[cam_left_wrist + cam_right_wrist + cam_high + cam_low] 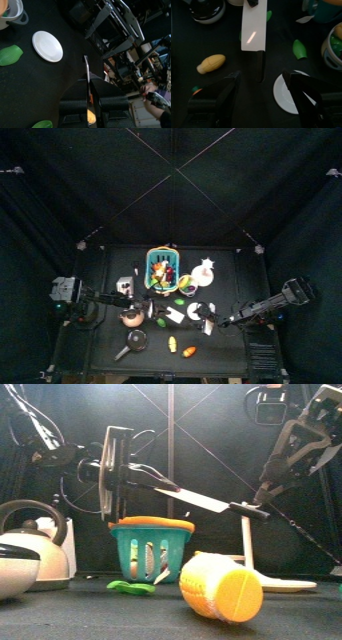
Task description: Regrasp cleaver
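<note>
cleaver (187, 494) aloft — black table (227, 360), curtains (80, 188)

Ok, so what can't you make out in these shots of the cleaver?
- Front view: the right gripper blends into the dark handle of the cleaver, so contact is unclear there.
- Front view: the wall of the basket hides its contents.
- Top view: the cleaver is visible between the arms, but too small to make out in detail.
- Left wrist view: the cleaver is edge-on, so its blade face is hidden.
</note>
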Tool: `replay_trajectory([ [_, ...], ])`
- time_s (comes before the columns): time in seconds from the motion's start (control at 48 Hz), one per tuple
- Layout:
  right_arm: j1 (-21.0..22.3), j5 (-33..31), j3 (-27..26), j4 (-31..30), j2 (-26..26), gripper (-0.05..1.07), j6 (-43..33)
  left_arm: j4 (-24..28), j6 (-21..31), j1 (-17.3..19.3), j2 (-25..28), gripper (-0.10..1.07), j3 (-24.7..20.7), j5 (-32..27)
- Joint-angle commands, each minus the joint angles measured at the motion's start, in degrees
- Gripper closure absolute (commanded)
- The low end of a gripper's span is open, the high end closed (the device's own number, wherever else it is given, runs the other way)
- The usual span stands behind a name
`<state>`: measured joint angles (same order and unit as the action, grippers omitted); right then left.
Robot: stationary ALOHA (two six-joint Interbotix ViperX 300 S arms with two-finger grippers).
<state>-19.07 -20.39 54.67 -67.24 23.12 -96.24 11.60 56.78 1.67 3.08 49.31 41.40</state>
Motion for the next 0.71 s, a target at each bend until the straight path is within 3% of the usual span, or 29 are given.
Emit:
replay_trajectory([
  [0.0, 2.64, 6.50, 0.62, 1.41, 2.20, 0.06, 0.00, 3.78, -3.34, 0.62, -0.88, 0.61, -1.05, 0.44],
  [0.146, 5.71, 12.83, 1.14, 0.88, 2.02, 0.07, -0.09, 9.40, -13.45, 0.44, -1.23, 0.62, -0.62, 1.67],
  [0.271, 6.42, 14.15, 0.35, -0.44, 1.05, 0.07, -0.09, 8.88, -26.63, -0.09, -0.79, 0.61, 0.26, 5.71],
  [0.375, 6.33, 14.41, -0.26, -0.26, 0.44, 0.07, -0.18, 4.92, -36.21, -0.79, -0.62, 0.61, 1.41, 9.14],
  [0.458, 5.98, 14.41, -1.23, -0.26, -0.44, 0.07, -0.18, -2.20, -43.33, -1.76, -0.70, 0.61, 2.46, 11.51],
  [0.583, 6.15, 14.06, -2.55, -0.62, -2.11, 0.07, 0.00, -8.35, -49.83, -3.87, -0.70, 0.61, 3.16, 12.48],
  [0.688, 7.03, 13.18, -3.52, -1.67, -3.87, 0.07, 0.00, -9.23, -53.26, -5.45, -0.70, 0.61, 2.99, 12.48],
])
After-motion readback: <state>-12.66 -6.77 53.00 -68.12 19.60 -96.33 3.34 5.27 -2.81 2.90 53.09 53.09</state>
